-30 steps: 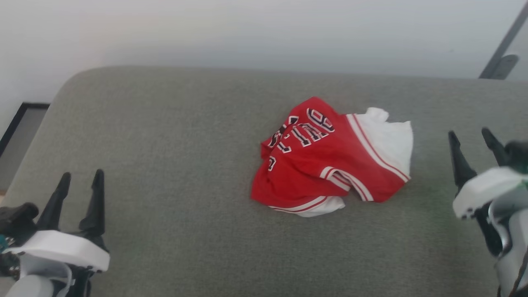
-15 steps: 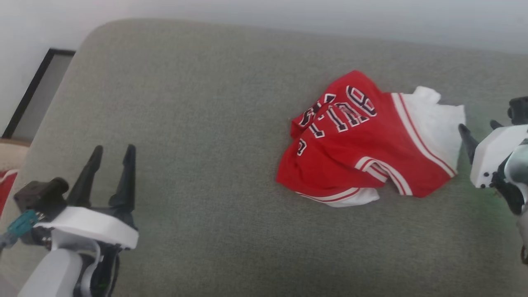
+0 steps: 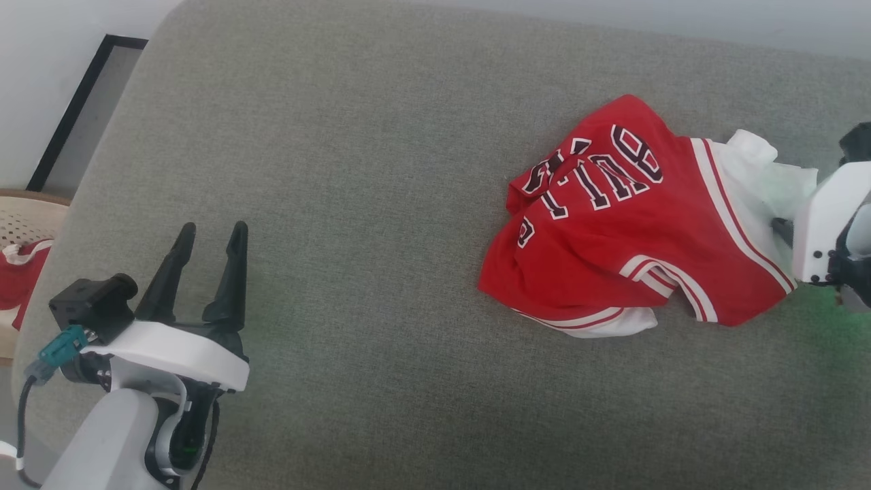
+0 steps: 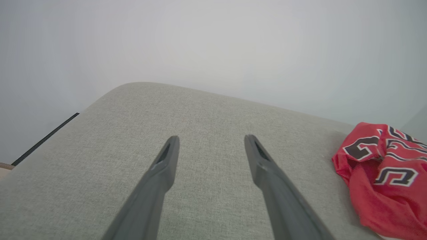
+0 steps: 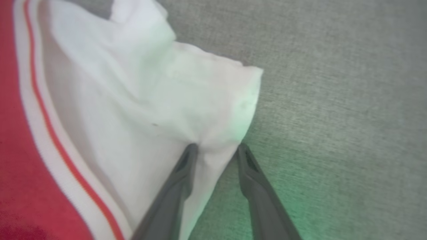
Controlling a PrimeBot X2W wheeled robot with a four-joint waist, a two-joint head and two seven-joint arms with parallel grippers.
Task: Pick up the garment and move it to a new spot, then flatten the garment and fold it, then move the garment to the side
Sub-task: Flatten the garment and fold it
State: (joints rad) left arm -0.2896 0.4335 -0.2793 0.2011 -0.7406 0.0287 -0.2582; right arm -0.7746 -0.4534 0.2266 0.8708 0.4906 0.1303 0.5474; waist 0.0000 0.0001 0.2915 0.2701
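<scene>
Straddling the white corner of the garment (image 3: 633, 224), the right gripper (image 5: 217, 146) stands with its 2 fingers part-way apart. A fold of white cloth sits between them but is not yet visibly pinched. So this looks like step 1, the pick-up. Next, I'd say, the jaws need to nip that fold firmly and lift, carrying the garment clear to a fresh spot without dragging it. The garment lies crumpled toward the right of the grey fabric cushion (image 3: 354, 170), lettering up. The left gripper (image 3: 212, 228) hovers well apart from it, jaws wide and holding nothing. Behind is a plain pale wall (image 4: 213, 40). Off the cushion's left edge sits a beige basket (image 3: 27, 218) with something red in it.
</scene>
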